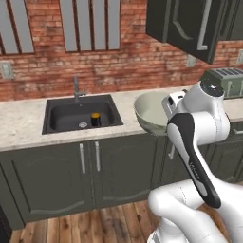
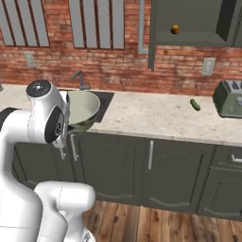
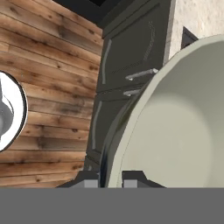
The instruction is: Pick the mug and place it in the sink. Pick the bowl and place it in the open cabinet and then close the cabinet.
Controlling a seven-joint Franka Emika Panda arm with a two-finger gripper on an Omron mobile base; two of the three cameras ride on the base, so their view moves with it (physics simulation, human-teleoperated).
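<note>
The pale grey-green bowl [image 1: 149, 113] [image 2: 83, 108] hangs tilted in front of the counter's edge, just right of the sink [image 1: 64, 124]. My gripper [image 3: 112, 181] is shut on its rim, one fingertip on each side of the wall, and the bowl's light inside [image 3: 175, 135] fills the right of the hand view. The small black mug [image 1: 95, 119] stands upright in the sink near the round drain. The upper cabinet [image 2: 191, 21] is open, its door [image 1: 187, 26] swung out above the arm.
A small orange thing [image 2: 175, 29] lies on the cabinet shelf. A green toaster [image 1: 225, 80] [image 2: 229, 98] stands at the right of the counter, with a small green pickle [image 2: 195, 104] left of it. The faucet [image 1: 76, 88] rises behind the sink. Lower cabinet doors [image 3: 127, 61] are below.
</note>
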